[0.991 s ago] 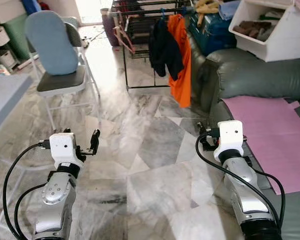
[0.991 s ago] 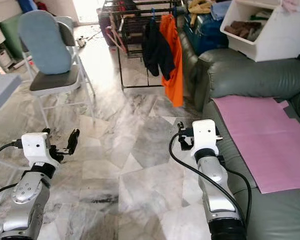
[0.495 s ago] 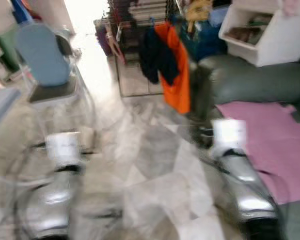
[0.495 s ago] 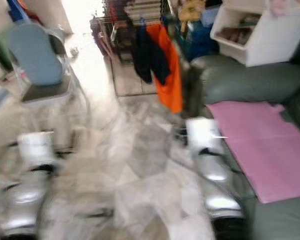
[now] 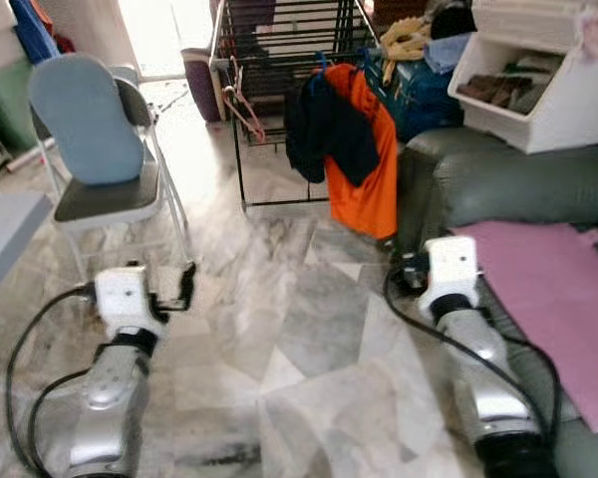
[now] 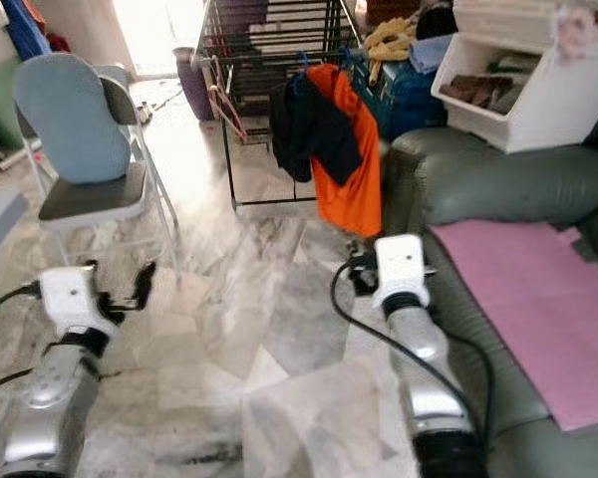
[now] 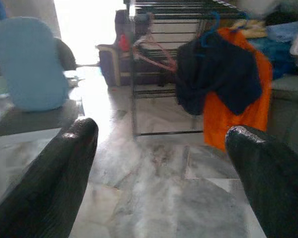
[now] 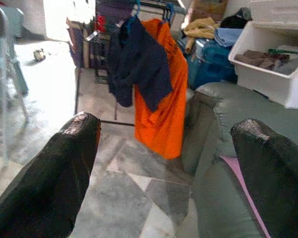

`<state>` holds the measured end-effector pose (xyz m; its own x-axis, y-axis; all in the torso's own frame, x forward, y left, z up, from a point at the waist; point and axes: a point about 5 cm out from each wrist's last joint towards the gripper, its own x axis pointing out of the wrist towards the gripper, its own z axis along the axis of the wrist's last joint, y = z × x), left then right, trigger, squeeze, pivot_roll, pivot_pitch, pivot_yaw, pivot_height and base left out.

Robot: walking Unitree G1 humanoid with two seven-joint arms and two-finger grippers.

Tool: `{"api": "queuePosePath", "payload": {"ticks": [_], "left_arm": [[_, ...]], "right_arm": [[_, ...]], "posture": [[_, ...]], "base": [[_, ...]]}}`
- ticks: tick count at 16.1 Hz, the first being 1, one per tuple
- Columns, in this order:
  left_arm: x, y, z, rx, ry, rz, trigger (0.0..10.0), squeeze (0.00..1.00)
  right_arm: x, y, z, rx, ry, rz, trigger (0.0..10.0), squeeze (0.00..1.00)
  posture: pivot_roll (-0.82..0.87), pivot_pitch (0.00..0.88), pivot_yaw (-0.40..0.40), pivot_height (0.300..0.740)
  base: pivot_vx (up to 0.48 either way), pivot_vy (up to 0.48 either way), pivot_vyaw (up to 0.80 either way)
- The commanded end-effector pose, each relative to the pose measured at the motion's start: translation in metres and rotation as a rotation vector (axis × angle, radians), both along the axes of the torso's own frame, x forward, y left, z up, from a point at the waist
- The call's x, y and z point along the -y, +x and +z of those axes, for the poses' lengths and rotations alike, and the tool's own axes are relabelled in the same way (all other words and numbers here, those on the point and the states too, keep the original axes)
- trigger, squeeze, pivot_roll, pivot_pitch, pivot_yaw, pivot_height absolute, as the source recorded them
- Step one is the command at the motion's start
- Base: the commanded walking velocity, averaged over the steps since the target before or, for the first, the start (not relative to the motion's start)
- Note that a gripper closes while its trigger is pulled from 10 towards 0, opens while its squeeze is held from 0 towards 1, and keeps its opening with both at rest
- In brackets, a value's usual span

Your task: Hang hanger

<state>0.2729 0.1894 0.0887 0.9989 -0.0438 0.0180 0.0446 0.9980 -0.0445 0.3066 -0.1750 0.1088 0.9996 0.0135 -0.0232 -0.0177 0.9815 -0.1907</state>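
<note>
— Looking across the veined grey marble floor (image 5: 309, 329), what stands ahead?
— A black wire drying rack (image 5: 279, 60) of thin straight bars. On its near rail hang 2 soft garments: a dark navy top (image 5: 324, 134) over a bright orange shirt (image 5: 374, 189), each on a blue hanger hook (image 8: 135, 7). A pink hanger (image 5: 244, 105) dangles slantwise at the rack's left corner post.
— And the pincers?
— Left pincer (image 7: 164, 163) is raised over the floor, its 2 ribbed black fingers (image 7: 64, 163) spread wide, gripping nothing. Right pincer (image 8: 164, 168) is likewise wide apart and empty, held beside the sofa's edge and aimed at the garments.
— What sits around?
— A folding metal chair (image 5: 110, 194) with a padded blue-grey back on the left, near the rack. On the right, a smooth grey-green leather sofa (image 5: 518, 189) carrying a flat pink sheet (image 5: 568, 299); behind it a white plastic bin (image 5: 538, 90) and a blue crate (image 5: 424, 85) with yellow cloth (image 5: 404, 40) heaped on top. Open floor lies between pincers and rack.
</note>
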Motion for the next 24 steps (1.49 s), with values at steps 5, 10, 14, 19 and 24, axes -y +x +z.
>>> {"api": "queuePosePath", "payload": {"ticks": [5, 10, 14, 19, 24], "left_arm": [[-0.006, -0.001, -0.001, -0.027, 0.038, 0.02, 10.0, 0.0], [-0.005, -0.007, -0.004, -0.046, 0.035, 0.022, 10.0, 0.0], [-0.012, -0.014, -0.01, -0.068, 0.047, 0.04, 10.0, 0.0], [-0.022, -0.018, -0.017, -0.086, 0.058, 0.08, 10.0, 0.0], [-0.029, -0.01, -0.007, -0.06, 0.079, 0.043, 10.0, 0.0]], "right_arm": [[-0.007, 0.003, 0.003, 0.009, 0.015, 0.015, 10.0, 0.0], [-0.007, 0.004, 0.0, -0.014, -0.001, 0.014, 10.0, 0.0], [-0.001, 0.002, 0.0, -0.009, -0.001, -0.021, 10.0, 0.0], [0.004, 0.003, -0.006, -0.056, 0.02, -0.021, 10.0, 0.0], [0.005, -0.002, -0.005, -0.079, 0.101, -0.019, 10.0, 0.0]], "posture": [[-0.05, 0.0, 0.042, 0.74], [-0.04, 0.0, 0.028, 0.74], [-0.03, 0.0, 0.025, 0.74], [-0.03, 0.0, 0.019, 0.74], [-0.04, 0.0, 0.028, 0.74]], "base": [[0.0, 0.0, 0.0], [0.0, 0.0, 0.0], [0.0, 0.0, 0.0], [0.0, 0.0, 0.0], [0.0, 0.0, 0.0]]}}
